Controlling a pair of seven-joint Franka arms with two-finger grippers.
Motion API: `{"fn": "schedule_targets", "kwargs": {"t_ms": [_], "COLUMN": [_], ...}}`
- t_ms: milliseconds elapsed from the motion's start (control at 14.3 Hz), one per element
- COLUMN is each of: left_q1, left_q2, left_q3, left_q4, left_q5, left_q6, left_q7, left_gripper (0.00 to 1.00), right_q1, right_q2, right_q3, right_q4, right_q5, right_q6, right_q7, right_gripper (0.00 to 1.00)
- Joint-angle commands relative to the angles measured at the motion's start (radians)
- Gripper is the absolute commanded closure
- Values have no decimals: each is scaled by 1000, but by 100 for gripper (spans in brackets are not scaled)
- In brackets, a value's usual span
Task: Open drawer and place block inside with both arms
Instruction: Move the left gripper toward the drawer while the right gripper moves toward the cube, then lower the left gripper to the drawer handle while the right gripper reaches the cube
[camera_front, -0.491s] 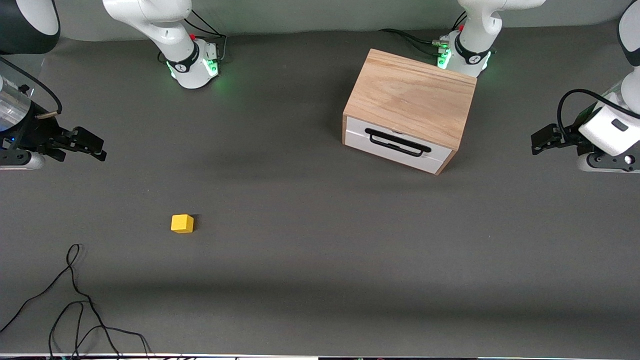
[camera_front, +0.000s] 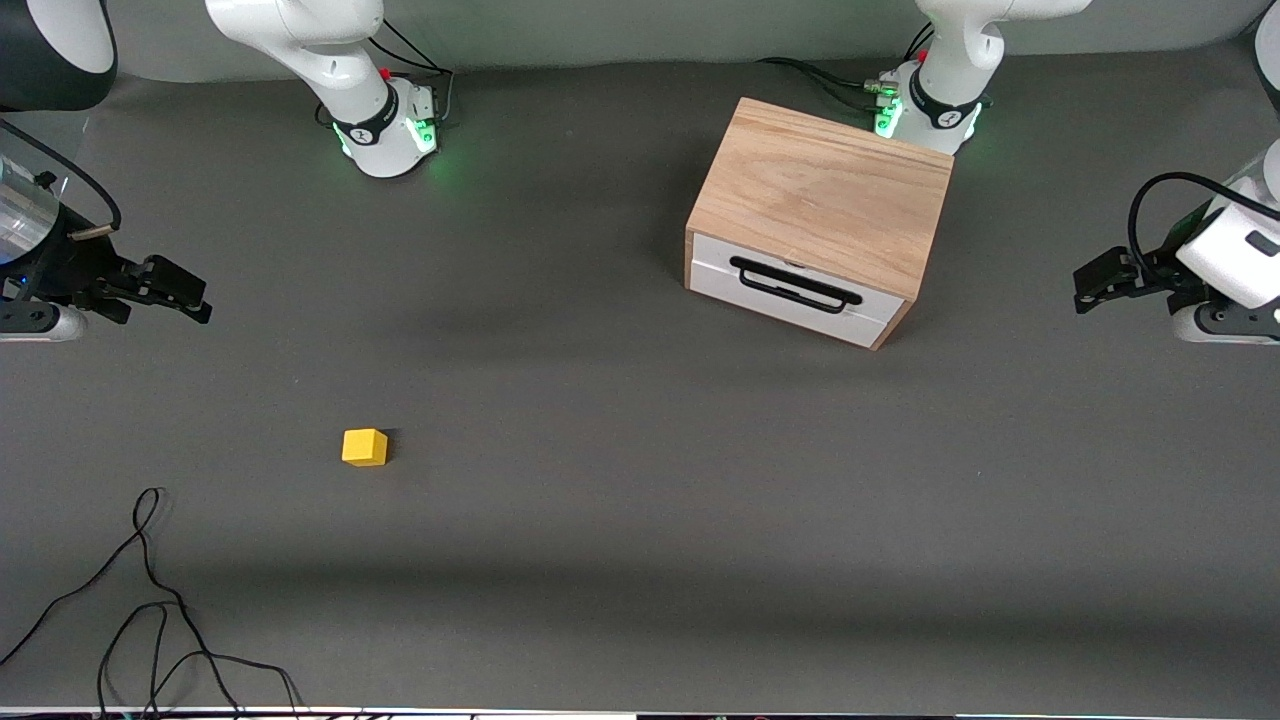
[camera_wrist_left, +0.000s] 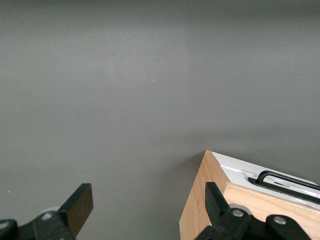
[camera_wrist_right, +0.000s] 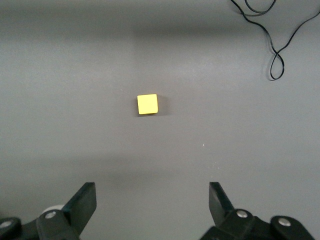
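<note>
The oak-coloured box (camera_front: 822, 190) stands near the left arm's base. Its drawer (camera_front: 790, 290), white-fronted with a black bar handle (camera_front: 795, 284), is closed and faces the front camera. The drawer corner also shows in the left wrist view (camera_wrist_left: 250, 172). The yellow block (camera_front: 364, 447) lies on the grey table toward the right arm's end, and shows in the right wrist view (camera_wrist_right: 147, 104). My left gripper (camera_front: 1090, 283) is open and empty at the left arm's end of the table, beside the box. My right gripper (camera_front: 185, 293) is open and empty at the right arm's end, up above the table.
A loose black cable (camera_front: 150, 600) lies on the table near the front edge at the right arm's end; it also shows in the right wrist view (camera_wrist_right: 275, 55). The two arm bases (camera_front: 385, 130) (camera_front: 930, 105) glow green along the table's back edge.
My left gripper has drawn slightly away from the box toward the table's end. The right gripper, block and drawer have not moved.
</note>
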Motion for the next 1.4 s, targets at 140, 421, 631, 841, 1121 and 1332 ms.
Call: {"fn": "schedule_targets", "kwargs": {"t_ms": [140,421,631,841,1121,1332], "left_q1": [-9,-19,-17,-52,-149,-189], "left_q2": [47,81,126,118,112,61], "left_q3": [10,4,4,-19,-45,-45], "left_q4": [100,128,148,150,128,46], "left_q5": [0,9,-18,-64,-61,-73], "left_q6": [-11,-5,-23,-86,-143,-122], "left_q7": [8,2,-23,-455,-889,-1091], "left_gripper": [0,0,0,0,0,0], "right_q1": [0,0,1,-2,9,9], "right_q2": [24,70,91,107,113,124], "right_q3": [2,2,2,2,4,5], "right_q4": [3,-5,-23,-53,-59,-62], "right_q5": [17,17,17,17,19,19], "right_q6": [-16,4,53,103,139,163], "right_q7": [-17,-17,-17,-18,-17,-17], "right_gripper": [0,0,0,0,0,0]}}
